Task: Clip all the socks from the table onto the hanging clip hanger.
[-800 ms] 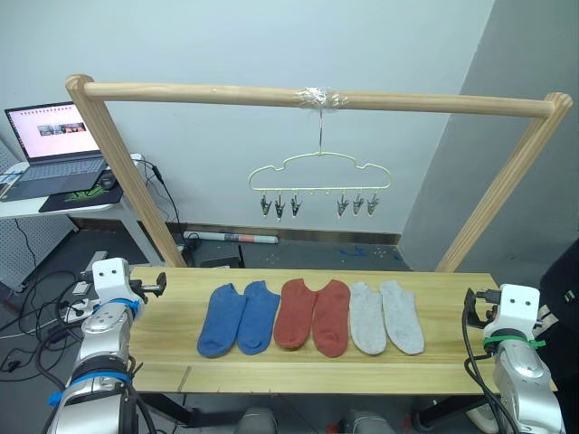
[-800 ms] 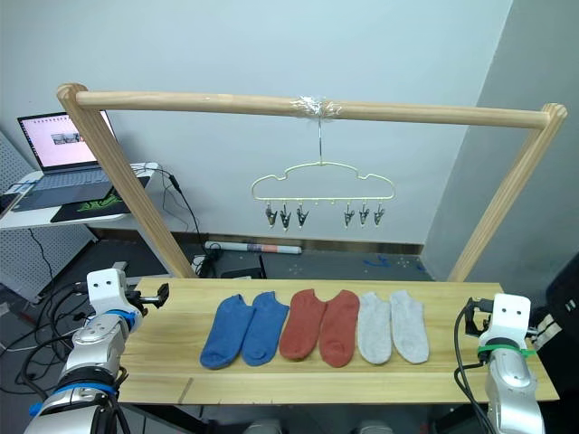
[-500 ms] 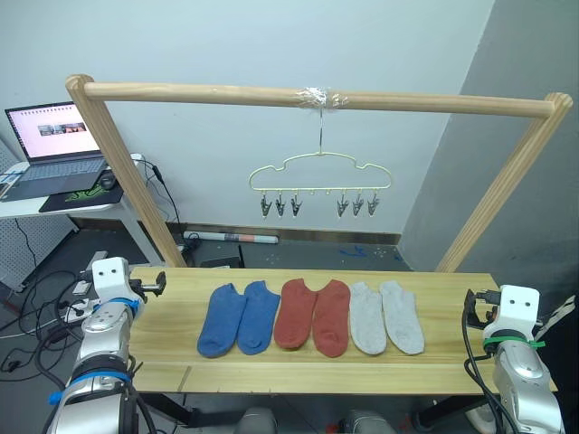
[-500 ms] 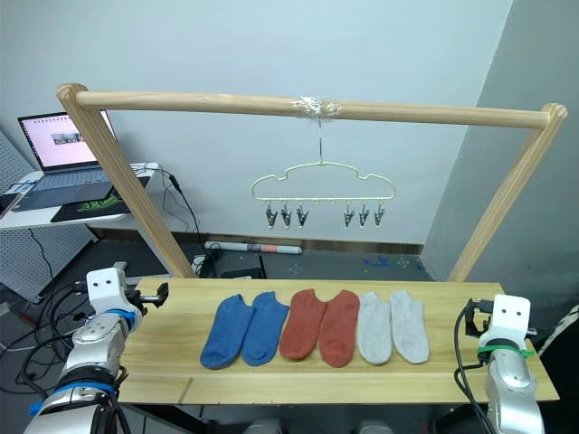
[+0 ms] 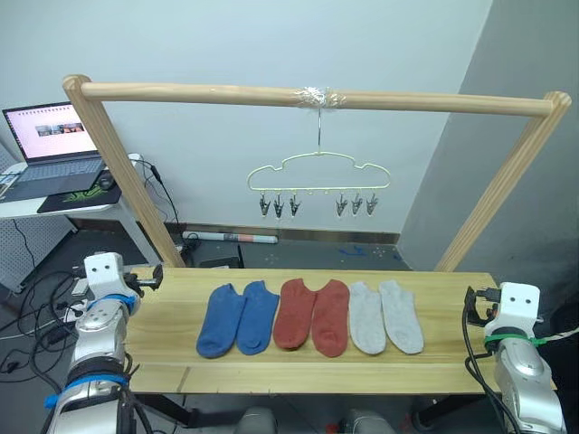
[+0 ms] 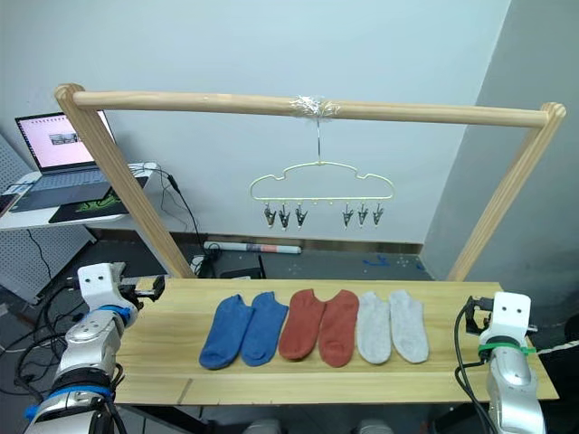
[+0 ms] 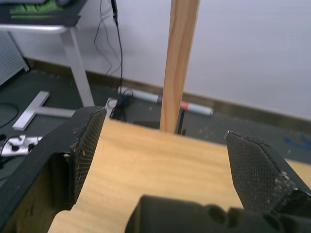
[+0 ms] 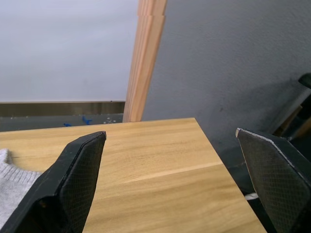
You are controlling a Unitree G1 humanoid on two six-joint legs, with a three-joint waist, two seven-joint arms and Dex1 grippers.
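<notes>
Six socks lie side by side across the middle of the wooden table [image 5: 172, 336]: two blue socks [image 5: 238, 318], two rust-red socks [image 5: 313, 315] and two light grey socks [image 5: 384, 316]. The cream clip hanger [image 5: 318, 174] hangs from the rail above them, its small clips bare. My left gripper [image 7: 160, 160] hovers open over the table's far left corner, left of the blue pair. My right gripper [image 8: 170, 170] hovers open over the far right corner, with a grey sock edge [image 8: 9, 189] off to its side. Nothing is between either pair of fingers.
A thick wooden rail [image 5: 181, 91] on two slanted posts [image 5: 118, 172] spans the table, with a post standing near each gripper. A small white desk with a laptop [image 5: 50, 145] stands behind on the left. Cables lie on the floor.
My left gripper has edged slightly outward to the left. The socks, the hanger and the right gripper stay as they were.
</notes>
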